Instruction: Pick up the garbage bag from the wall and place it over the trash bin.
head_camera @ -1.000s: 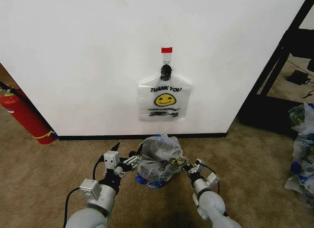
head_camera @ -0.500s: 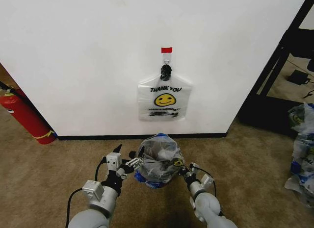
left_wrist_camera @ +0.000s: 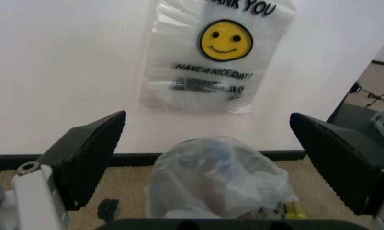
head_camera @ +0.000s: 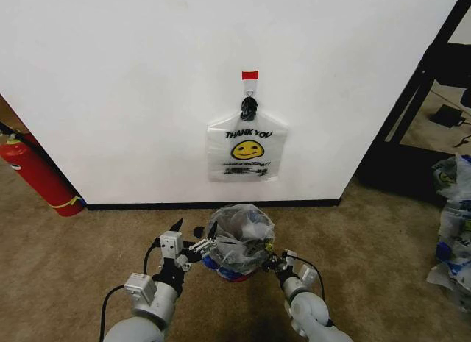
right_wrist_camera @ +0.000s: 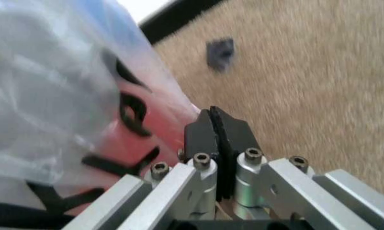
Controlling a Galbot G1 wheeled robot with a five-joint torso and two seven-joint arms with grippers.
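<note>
Since a second ago the right arm has moved lower, stretching the bag (head_camera: 239, 235) down over the bin (head_camera: 234, 274). Right gripper (right_wrist_camera: 212, 125) pads pressed together at the film's edge (a pinched fold likely, not confirmed). Left gripper (head_camera: 193, 246) beside the bag; its wrist view shows the pads (left_wrist_camera: 90, 151) spread wide, holding nothing. Another smiley bag (head_camera: 246, 147) hangs from the hook (head_camera: 249, 104) on the wall (head_camera: 132, 84). Risk: one-sided tension could tear the film or tip the bin.
</note>
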